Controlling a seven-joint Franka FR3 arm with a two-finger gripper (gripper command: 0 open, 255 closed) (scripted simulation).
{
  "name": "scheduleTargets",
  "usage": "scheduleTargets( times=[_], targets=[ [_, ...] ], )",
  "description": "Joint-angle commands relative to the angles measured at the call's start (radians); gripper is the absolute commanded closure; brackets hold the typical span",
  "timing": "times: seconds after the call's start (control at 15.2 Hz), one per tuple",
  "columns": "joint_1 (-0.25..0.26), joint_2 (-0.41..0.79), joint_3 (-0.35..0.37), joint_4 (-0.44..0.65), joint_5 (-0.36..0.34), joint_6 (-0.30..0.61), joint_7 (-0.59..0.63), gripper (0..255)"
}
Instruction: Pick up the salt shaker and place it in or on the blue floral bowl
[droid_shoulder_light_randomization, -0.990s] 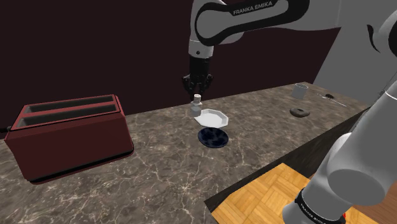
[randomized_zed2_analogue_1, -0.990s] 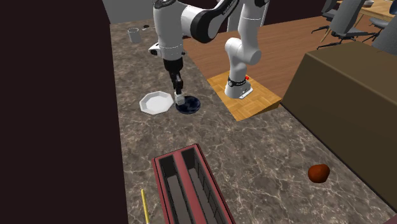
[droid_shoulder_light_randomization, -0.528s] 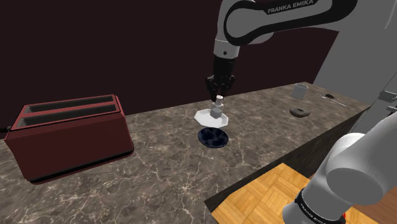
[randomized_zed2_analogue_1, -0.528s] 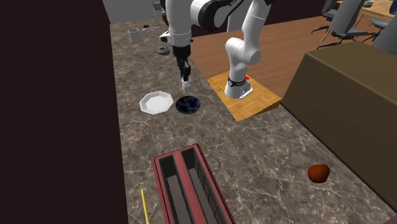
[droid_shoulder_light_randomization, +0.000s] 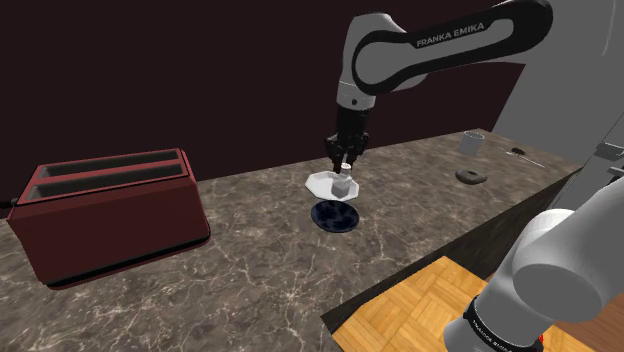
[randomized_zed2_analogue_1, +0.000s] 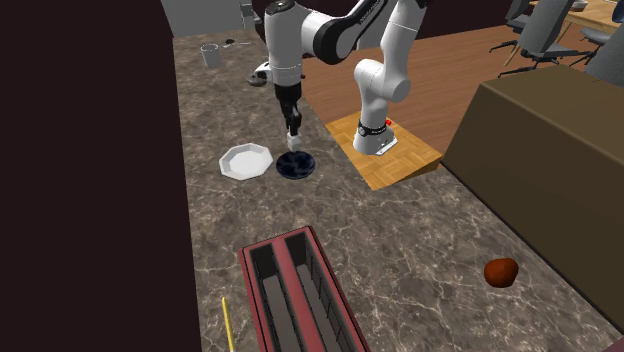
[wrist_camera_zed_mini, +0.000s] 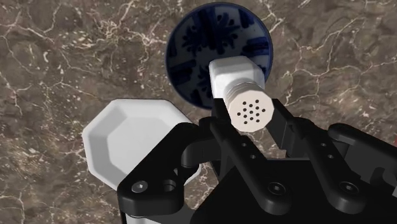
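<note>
The salt shaker (wrist_camera_zed_mini: 235, 76) is white with a perforated round cap, and my gripper (wrist_camera_zed_mini: 253, 122) is shut on the cap end. It hangs in the air over the blue floral bowl (wrist_camera_zed_mini: 191, 57), which sits on the marble counter. In the shoulder view the gripper (droid_shoulder_light_randomization: 345, 160) holds the shaker (droid_shoulder_light_randomization: 342, 186) just above the dark bowl (droid_shoulder_light_randomization: 335, 216). The second exterior view shows the gripper (randomized_zed2_analogue_1: 291, 128) pointing down, with the shaker (randomized_zed2_analogue_1: 293, 141) a short way above the bowl (randomized_zed2_analogue_1: 296, 166).
A white octagonal dish (droid_shoulder_light_randomization: 320, 182) lies right beside the bowl. A dark red toaster (droid_shoulder_light_randomization: 110, 210) stands at the shoulder view's left. A grey cup (droid_shoulder_light_randomization: 471, 143) and a dark disc (droid_shoulder_light_randomization: 470, 177) sit at the counter's far end. A yellow pencil (randomized_zed2_analogue_1: 227, 325) lies near the toaster.
The gripper carried the shaker from beside the white dish toward the shoulder view's right, then came down closer over the blue bowl. Its hold on the shaker is unchanged.
</note>
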Motion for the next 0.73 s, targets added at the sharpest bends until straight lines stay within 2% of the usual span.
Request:
scheduleTargets(
  times=[0.0,0.66],
  targets=[
    [0.0,0.006,0.001,-0.022,0.0,0.028,0.0,255],
    [0.001,0.053,0.006,-0.116,0.0,0.17,0.001,255]
  ],
)
